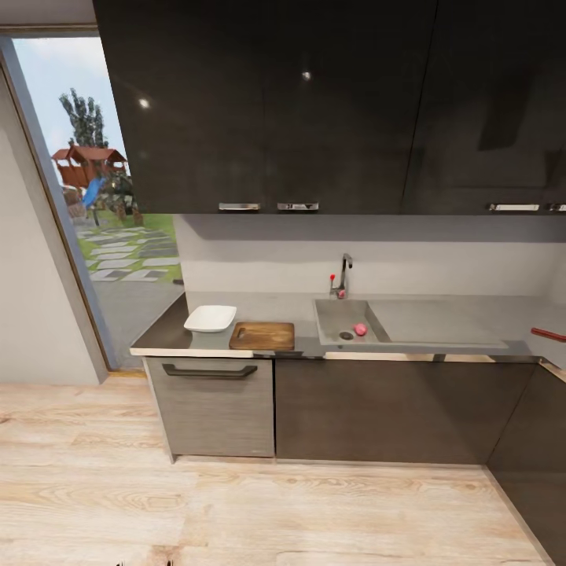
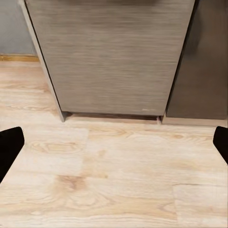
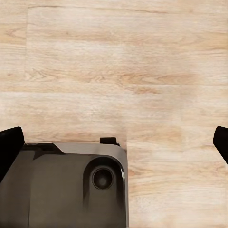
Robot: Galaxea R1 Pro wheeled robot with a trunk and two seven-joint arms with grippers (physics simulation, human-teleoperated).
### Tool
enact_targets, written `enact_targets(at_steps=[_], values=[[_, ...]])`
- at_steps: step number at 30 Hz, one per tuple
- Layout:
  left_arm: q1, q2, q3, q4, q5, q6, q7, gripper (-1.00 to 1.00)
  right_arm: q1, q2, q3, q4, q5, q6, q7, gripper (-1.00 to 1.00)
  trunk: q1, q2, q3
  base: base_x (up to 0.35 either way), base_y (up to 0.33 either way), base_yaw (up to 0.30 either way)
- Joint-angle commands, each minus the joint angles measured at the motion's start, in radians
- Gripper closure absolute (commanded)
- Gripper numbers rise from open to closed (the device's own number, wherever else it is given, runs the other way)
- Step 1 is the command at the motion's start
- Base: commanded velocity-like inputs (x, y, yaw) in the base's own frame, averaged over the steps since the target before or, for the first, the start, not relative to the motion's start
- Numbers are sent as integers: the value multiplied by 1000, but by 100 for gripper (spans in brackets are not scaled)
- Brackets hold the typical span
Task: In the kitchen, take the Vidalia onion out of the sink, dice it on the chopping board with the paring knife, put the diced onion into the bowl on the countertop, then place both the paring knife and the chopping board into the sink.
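Standing off from counter (image 1: 440, 314), mid-frame. Onion (image 1: 360, 329) in sink (image 1: 334, 313), board (image 1: 262, 336) beside bowl (image 1: 210, 318). Left gripper (image 2: 114, 145) and right gripper (image 3: 114, 145) wide, empty, pointed floorward for travel.

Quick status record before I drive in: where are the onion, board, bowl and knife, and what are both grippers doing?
Vidalia onion: in the sink basin, beside the drain
chopping board: on the countertop, left of the sink
bowl: on the countertop, left of the board, empty
paring knife: red handle at the far right of the countertop
left gripper: open, over wooden floor facing the cabinet front
right gripper: open, empty, over the floor
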Motion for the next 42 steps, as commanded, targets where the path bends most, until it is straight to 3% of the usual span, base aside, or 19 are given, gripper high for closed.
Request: enact_targets(at_steps=[1, 6, 11, 20, 38, 42], values=[[11, 0, 3, -18, 4, -2, -1, -100, 0, 0, 1, 1, 0, -3, -2, -100, 0, 0, 0, 0, 0, 0], [91, -5, 15, -141, 23, -2, -1, -100, 0, 0, 1, 1, 0, -3, -2, -100, 0, 0, 0, 0, 0, 0], [140, -10, 28, -195, 42, -6, -2, -100, 0, 0, 1, 1, 0, -3, -2, -100, 0, 0, 0, 0, 0, 0], [148, -9, 37, -115, 45, -10, 3, -100, 0, 0, 1, 1, 0, -3, -3, -100, 0, 0, 0, 0, 0, 0], [148, -10, 38, -62, 45, -9, 4, -100, 0, 0, 1, 1, 0, -3, -3, -100, 0, 0, 0, 0, 0, 0], [148, -12, 42, -16, 45, -9, 5, -100, 0, 0, 1, 1, 0, -3, -2, -100, 0, 0, 0, 0, 0, 0]])
